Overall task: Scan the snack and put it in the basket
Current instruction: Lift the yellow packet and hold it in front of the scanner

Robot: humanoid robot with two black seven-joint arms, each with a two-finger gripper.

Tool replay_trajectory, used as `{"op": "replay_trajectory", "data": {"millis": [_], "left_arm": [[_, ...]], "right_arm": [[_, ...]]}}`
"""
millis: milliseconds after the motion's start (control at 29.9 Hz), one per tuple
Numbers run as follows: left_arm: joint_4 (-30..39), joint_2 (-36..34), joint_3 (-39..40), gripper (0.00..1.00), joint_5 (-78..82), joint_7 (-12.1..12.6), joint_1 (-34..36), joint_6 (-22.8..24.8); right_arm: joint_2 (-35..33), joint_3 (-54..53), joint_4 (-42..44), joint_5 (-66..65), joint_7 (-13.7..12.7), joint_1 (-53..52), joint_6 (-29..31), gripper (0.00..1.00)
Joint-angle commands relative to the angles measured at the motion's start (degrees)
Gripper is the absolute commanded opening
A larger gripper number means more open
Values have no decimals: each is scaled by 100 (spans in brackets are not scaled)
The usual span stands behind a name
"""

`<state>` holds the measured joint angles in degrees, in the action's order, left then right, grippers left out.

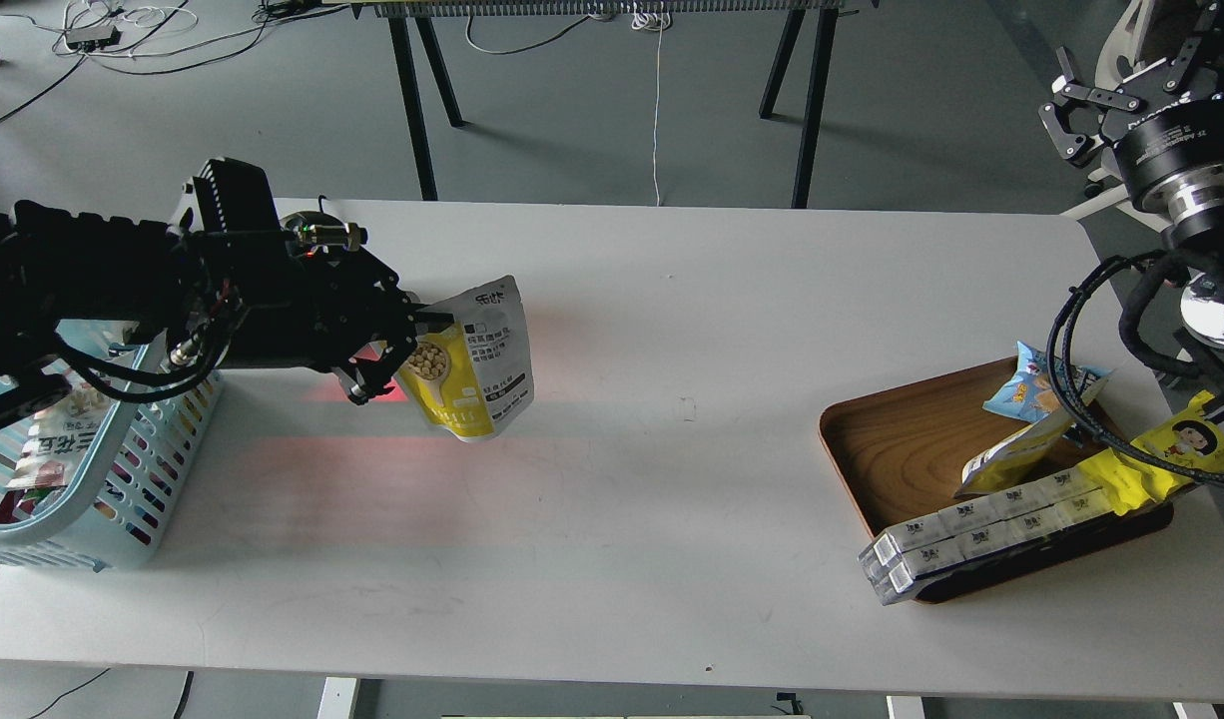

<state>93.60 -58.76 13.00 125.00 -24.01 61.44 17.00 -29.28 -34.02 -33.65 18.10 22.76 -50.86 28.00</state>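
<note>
Yellow-and-white stand-up snack pouch (469, 359) hangs pinched by its edge in your left gripper (412, 345), above the white table, right of the light blue slotted basket (123, 489). Red glow suggests scanning. Your right gripper's (1076, 115) jaws are spread, empty.

Lab: floor cables (123, 35), trestle legs (422, 100).

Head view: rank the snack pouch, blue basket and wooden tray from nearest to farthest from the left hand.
1. Snack pouch: held in the left hand, above the table.
2. Blue basket: table's left end, under that arm.
3. Wooden tray: far right side.
</note>
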Motion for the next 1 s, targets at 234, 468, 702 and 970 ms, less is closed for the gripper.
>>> {"op": "replay_trajectory", "data": {"millis": [234, 468, 702, 970], "left_arm": [[-465, 48, 10, 0, 0, -112, -9, -3], [-483, 31, 1, 0, 0, -209, -9, -3], [-483, 4, 1, 0, 0, -270, -9, -3], [-483, -4, 141, 0, 0, -399, 79, -3]], "right_arm": [[-157, 1, -19, 0, 0, -2, 0, 99], [-157, -8, -19, 0, 0, -2, 0, 99], [-201, 1, -19, 0, 0, 6, 0, 99], [-218, 0, -19, 0, 0, -2, 0, 99]]}}
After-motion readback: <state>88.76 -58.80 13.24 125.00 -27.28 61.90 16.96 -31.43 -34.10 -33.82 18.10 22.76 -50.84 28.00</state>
